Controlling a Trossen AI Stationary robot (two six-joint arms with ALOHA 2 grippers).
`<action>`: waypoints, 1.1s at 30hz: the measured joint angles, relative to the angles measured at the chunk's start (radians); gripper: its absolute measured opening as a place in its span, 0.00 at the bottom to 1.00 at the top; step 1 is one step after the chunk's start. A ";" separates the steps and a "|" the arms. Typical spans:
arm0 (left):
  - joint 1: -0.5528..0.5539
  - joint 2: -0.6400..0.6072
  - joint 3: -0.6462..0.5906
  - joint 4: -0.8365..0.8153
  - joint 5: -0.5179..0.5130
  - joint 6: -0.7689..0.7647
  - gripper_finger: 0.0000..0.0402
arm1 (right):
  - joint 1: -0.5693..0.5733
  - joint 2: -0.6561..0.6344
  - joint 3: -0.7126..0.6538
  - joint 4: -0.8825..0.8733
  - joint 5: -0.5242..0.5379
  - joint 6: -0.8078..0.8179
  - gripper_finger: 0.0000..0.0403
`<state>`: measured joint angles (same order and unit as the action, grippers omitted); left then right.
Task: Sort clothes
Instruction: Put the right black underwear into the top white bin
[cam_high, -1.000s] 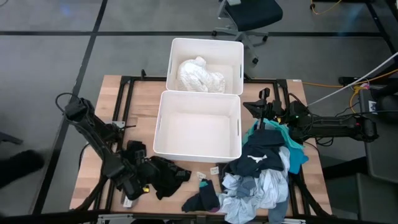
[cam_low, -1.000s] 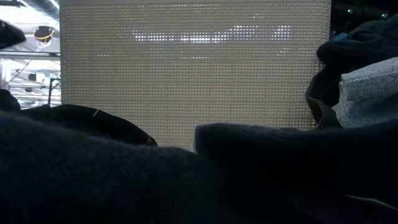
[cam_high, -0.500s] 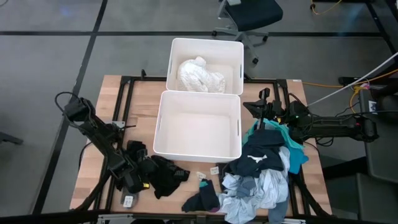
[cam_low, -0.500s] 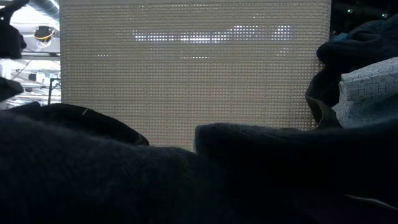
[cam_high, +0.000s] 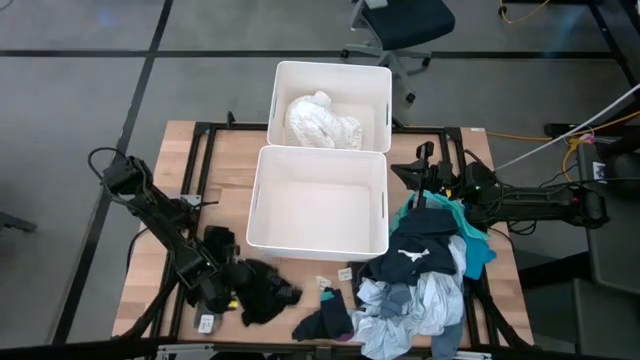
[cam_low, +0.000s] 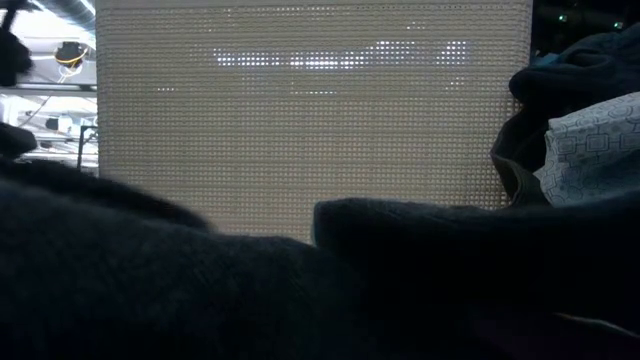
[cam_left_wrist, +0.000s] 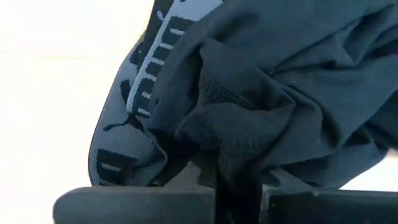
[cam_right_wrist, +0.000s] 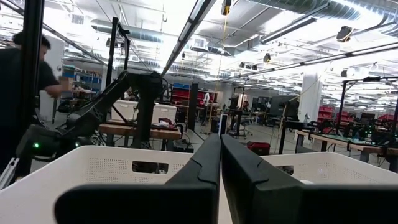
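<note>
Black garment (cam_high: 262, 291) now sits pinched in the left claw (cam_high: 228, 292), which stood open a second ago.

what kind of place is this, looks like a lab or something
Most likely a robotics lab or workshop. The right wrist view shows a big open hall with exposed ceiling ducts, workbenches and another robot arm mounted beyond the bin. From above, the table stands on a grey tiled floor beside an office chair.

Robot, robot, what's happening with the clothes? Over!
Left end effector shut on black garment. Right end effector shut, empty, waiting beside near bin. Nothing blocking.
</note>
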<state>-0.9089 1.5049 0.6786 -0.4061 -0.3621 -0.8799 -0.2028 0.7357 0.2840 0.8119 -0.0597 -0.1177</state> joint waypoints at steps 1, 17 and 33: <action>-0.001 -0.014 0.018 -0.026 0.007 0.025 0.04 | 0.000 0.000 0.000 0.000 0.000 0.000 0.04; 0.093 -0.317 0.336 -0.247 -0.037 0.133 0.06 | 0.000 0.000 0.000 0.000 0.000 0.000 0.04; 0.281 -0.342 0.757 -0.254 -0.234 0.784 0.07 | 0.000 0.000 0.000 0.002 0.000 0.000 0.04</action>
<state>-0.6282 1.1633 1.4359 -0.6601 -0.5964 -0.0959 -0.2028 0.7357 0.2840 0.8143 -0.0593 -0.1177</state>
